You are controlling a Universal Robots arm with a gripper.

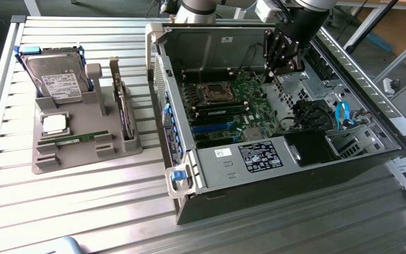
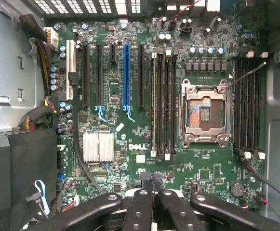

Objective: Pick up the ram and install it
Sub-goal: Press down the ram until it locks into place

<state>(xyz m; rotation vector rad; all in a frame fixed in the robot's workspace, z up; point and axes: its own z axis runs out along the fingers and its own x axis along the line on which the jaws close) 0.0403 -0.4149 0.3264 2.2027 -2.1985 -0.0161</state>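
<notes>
Slatted metal counter (image 1: 83, 211) carrying an open computer case (image 1: 274, 159) and a grey parts stand (image 1: 83, 132). Black arm reaching down into the case from above, tool (image 2: 153, 179) closed and empty over the motherboard (image 2: 130, 96). Ram (image 1: 72, 139) lying flat on the stand, well apart from the tool.

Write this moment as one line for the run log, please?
gripper: shut, empty, over the motherboard inside the case | ram: lying in the holder beside the case, untouched | install: not done
</notes>
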